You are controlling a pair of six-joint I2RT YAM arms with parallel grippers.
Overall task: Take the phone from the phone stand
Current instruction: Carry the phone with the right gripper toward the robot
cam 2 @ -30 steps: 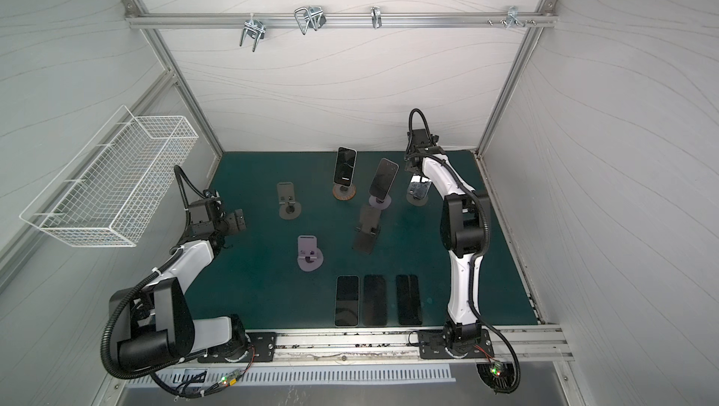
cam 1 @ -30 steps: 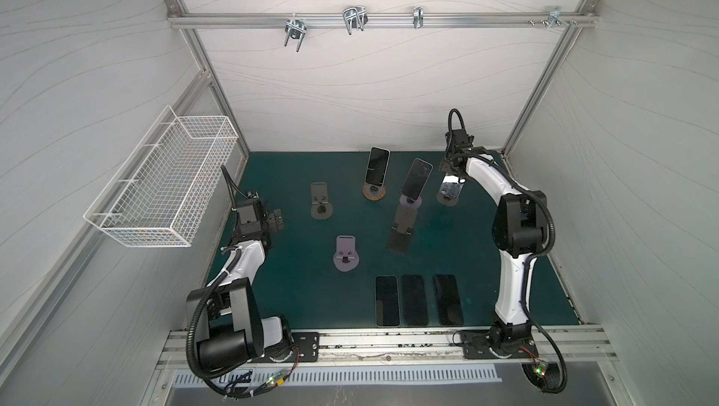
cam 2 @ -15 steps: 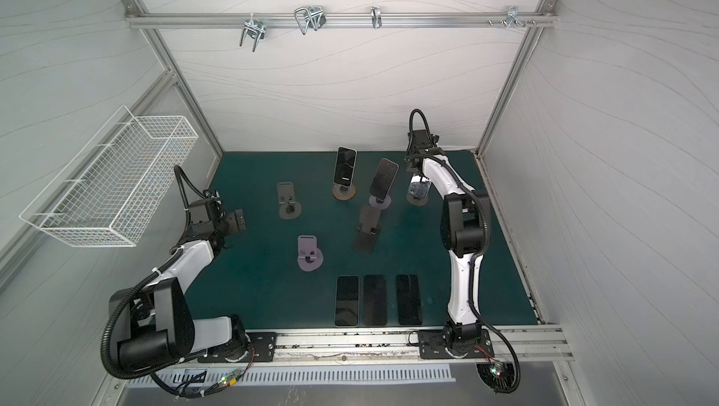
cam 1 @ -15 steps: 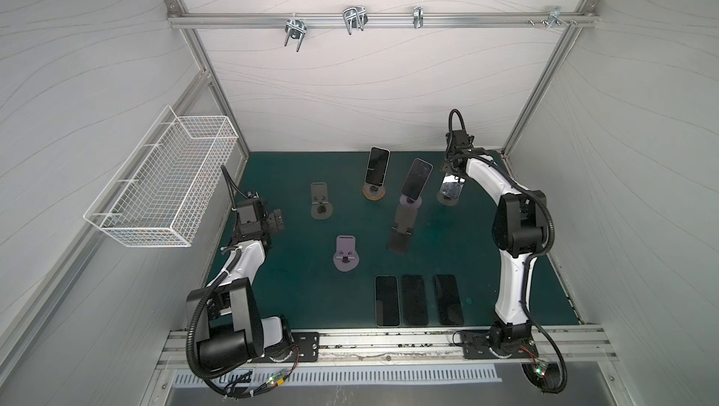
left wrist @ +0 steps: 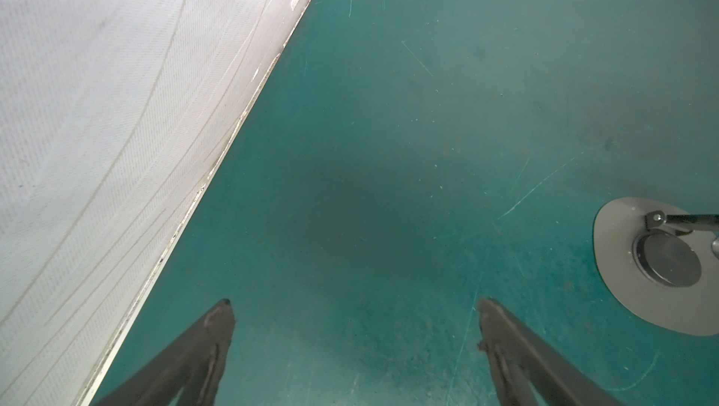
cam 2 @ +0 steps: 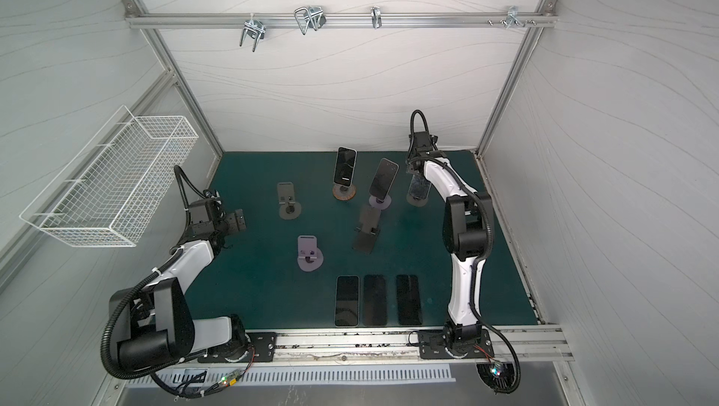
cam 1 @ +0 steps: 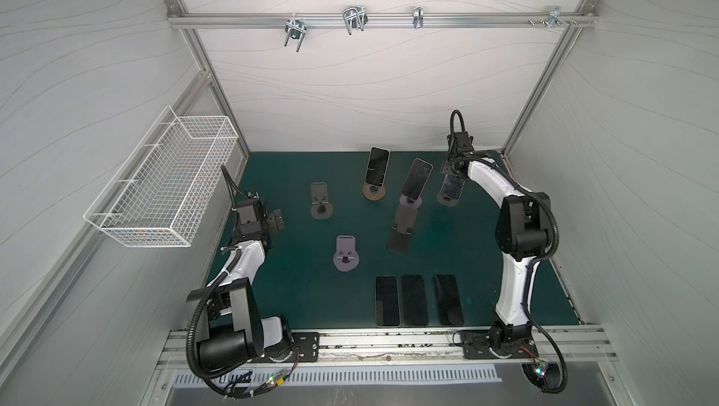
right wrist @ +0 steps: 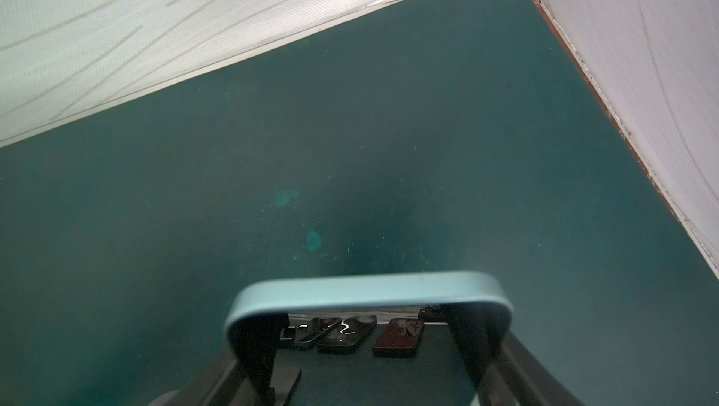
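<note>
At the back right of the dark green table [cam 1: 303,306], the dark-screened phone with a pale blue rim [cam 1: 451,189] is seen propped on its grey round-based phone stand [cam 1: 447,201]. Its top is between the wide-open jaws of the right gripper [right wrist: 367,330]. On the table's left side, the left gripper [left wrist: 352,306] is held above bare surface, fingers spread wide with nothing between them. Near the front edge, three dark phones [cam 1: 415,301] are laid flat, side by side.
</note>
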